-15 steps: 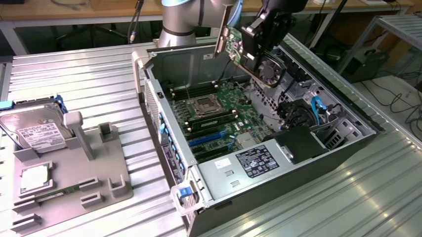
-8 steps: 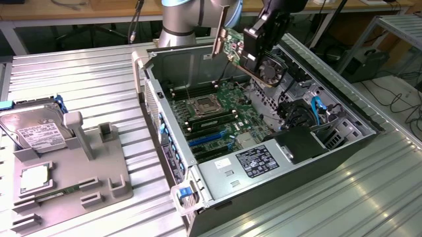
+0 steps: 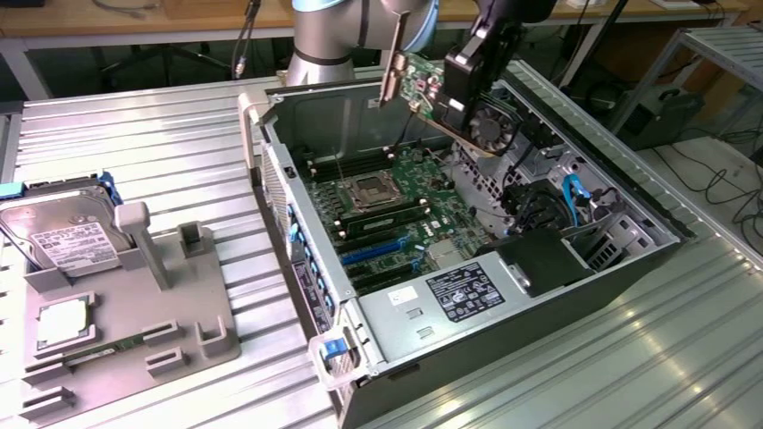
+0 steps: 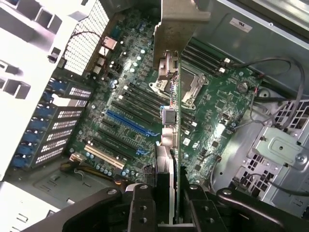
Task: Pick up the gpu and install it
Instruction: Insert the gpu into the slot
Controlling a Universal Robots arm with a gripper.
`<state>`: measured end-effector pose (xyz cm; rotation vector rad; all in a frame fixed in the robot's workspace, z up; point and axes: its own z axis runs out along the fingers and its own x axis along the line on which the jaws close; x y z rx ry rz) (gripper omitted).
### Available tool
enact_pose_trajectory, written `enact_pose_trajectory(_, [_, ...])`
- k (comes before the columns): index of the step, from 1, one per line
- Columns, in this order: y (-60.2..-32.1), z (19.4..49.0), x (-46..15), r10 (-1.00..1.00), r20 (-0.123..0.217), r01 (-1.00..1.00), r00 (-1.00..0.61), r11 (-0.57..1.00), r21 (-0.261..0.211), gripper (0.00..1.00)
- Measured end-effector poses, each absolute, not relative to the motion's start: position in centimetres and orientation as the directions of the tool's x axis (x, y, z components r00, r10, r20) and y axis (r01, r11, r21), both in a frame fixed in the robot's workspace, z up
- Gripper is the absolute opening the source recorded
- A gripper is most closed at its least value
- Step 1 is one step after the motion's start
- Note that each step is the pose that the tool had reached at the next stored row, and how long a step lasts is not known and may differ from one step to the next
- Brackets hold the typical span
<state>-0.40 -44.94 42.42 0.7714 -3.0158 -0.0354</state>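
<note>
The gpu (image 3: 465, 103) hangs tilted in the air above the open computer case (image 3: 277, 170). Its round black fan (image 3: 495, 125) faces the exterior view's right, and its pale metal bracket (image 3: 391, 76) points to the exterior view's left. My gripper (image 3: 480, 55) is shut on the card's upper edge. In the wrist view the gpu (image 4: 172, 121) shows edge-on between my gripper (image 4: 169, 205) fingers, with its bracket (image 4: 176, 29) at the far end. It hangs over the green motherboard (image 4: 222, 101), apart from the blue slot (image 4: 130, 123).
A silver hard drive (image 3: 66, 237), a square chip (image 3: 62, 323) and a memory stick (image 3: 102, 355) sit on a grey fixture (image 3: 120, 304) at the exterior view's left. Inside the case are the power supply (image 3: 459, 295), blue cables (image 3: 578, 197) and a drive cage (image 4: 277, 150).
</note>
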Motion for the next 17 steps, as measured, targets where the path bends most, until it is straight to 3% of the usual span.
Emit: enact_pose_trajectory(17, [-44.94, 42.40, -0.43, -0.635, 0.022, -0.635, -0.772, 0.772, 0.029, 0.28])
